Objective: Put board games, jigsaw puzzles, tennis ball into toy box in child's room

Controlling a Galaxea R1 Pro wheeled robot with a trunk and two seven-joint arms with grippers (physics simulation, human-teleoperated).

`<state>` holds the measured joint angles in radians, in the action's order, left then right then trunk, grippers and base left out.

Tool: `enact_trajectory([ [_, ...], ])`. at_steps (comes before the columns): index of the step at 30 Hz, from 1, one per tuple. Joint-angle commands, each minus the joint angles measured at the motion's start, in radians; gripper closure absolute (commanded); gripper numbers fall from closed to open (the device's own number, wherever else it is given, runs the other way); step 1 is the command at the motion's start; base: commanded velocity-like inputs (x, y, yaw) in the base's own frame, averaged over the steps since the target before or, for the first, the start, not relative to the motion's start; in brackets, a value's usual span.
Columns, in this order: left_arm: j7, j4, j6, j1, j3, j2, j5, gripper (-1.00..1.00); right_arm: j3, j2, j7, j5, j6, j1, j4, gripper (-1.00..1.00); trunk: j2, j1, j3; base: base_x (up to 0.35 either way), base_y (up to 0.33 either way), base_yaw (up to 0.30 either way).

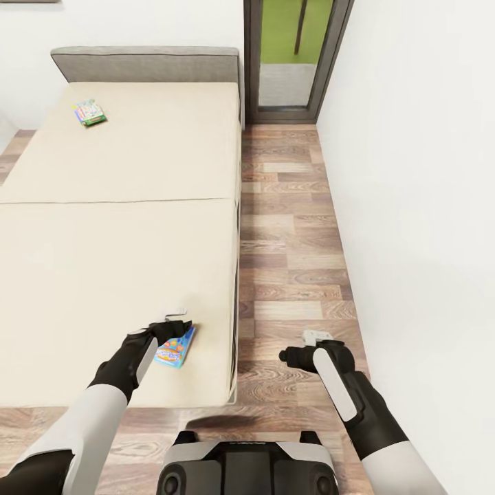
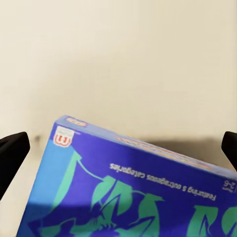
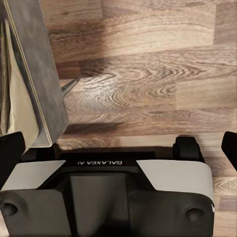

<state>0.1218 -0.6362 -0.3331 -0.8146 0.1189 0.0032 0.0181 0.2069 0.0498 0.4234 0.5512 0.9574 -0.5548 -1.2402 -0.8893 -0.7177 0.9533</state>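
The small blue printed cardboard game box (image 1: pixel 176 348) is lying near the close corner of the broad beige mattress (image 1: pixel 117 240), and it is being straddled by the left gripper (image 1: pixel 175 323), whose black fingers (image 2: pixel 11 154) are spread wide on either side without touching it. The pick-up of this board game is judged to be in hand, so a closing of the jaws is called for next. The right gripper (image 1: pixel 315 338) is being held open and empty over the wood plank floor (image 1: pixel 292 247), while a green-edged game box (image 1: pixel 90 112) is waiting far up the mattress.
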Motion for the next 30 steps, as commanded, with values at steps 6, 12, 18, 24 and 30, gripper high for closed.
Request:
enact_trajectory([
  [6, 0.012, 0.0, -0.003, 0.0, 0.003, 0.0, -0.007, -1.0, 0.0, 0.01, 0.011, 0.01, -0.006, 0.0, -0.001, -1.0, 0.0, -0.001, 0.001, -0.06, 0.0, 0.0],
  [12, 0.012, 0.0, -0.003, 0.0, 0.002, 0.0, -0.021, -1.0, 0.0, 0.011, 0.011, 0.01, -0.008, 0.0, -0.001, -1.0, 0.0, -0.001, 0.001, -0.068, 0.0, 0.0],
  [18, 0.012, 0.0, -0.003, 0.0, 0.002, 0.0, -0.023, -1.0, 0.0, 0.012, 0.011, 0.011, -0.008, 0.0, -0.001, -1.0, 0.0, -0.001, 0.001, -0.079, 0.0, 0.0],
  [24, 0.012, 0.0, -0.003, 0.0, 0.002, 0.0, -0.023, -1.0, 0.0, 0.012, 0.011, 0.012, -0.008, 0.0, -0.001, -1.0, 0.0, -0.001, 0.001, -0.029, 0.0, 0.0],
  [30, 0.012, 0.0, -0.003, 0.0, 0.002, 0.0, -0.023, -1.0, 0.0, 0.013, 0.011, 0.012, -0.008, 0.0, -0.001, -1.0, 0.0, -0.001, 0.001, -0.11, 0.0, 0.0],
])
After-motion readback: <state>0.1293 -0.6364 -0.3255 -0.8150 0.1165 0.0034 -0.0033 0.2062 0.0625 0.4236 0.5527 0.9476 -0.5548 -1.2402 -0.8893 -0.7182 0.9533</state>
